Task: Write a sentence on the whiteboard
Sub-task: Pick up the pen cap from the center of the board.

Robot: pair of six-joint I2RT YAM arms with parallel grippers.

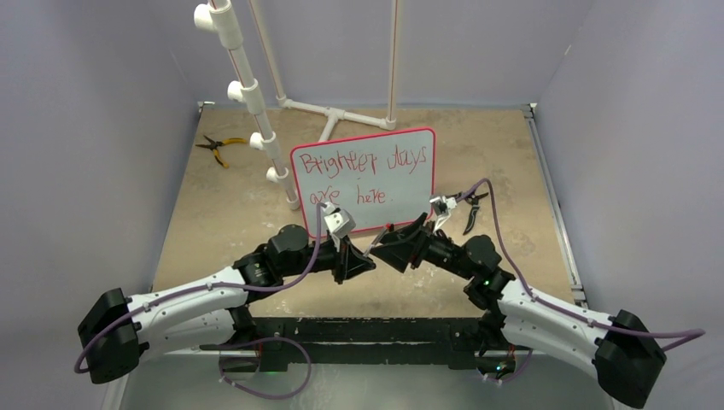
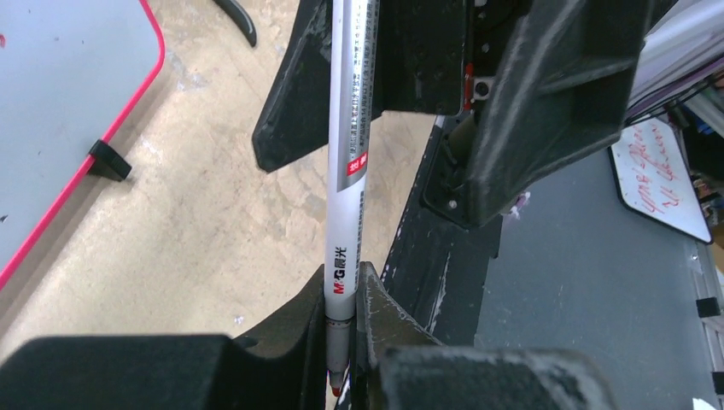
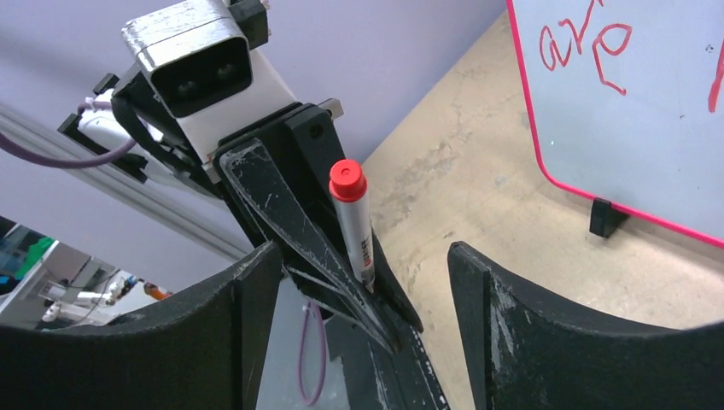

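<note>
The whiteboard (image 1: 403, 184) stands upright mid-table on small black feet, with a red frame. The sentence (image 1: 363, 164) runs across it in two rows of red handwriting. My left gripper (image 1: 363, 263) (image 2: 341, 282) is shut on a white marker (image 2: 346, 213) near its red tip, which points back into the jaws. The marker's red-capped tail (image 3: 347, 181) reaches up between the fingers of my right gripper (image 1: 384, 248) (image 3: 363, 256). That gripper is open, with its fingers apart from the marker (image 3: 357, 231). Both grippers meet just in front of the whiteboard (image 3: 649, 128) (image 2: 60, 102).
Yellow-handled pliers (image 1: 220, 147) lie at the back left. A white pipe frame (image 1: 248, 94) rises behind the board. Black cutters (image 1: 472, 209) lie right of the board, close to my right wrist. The table's metal front edge (image 1: 359, 329) runs between the arm bases.
</note>
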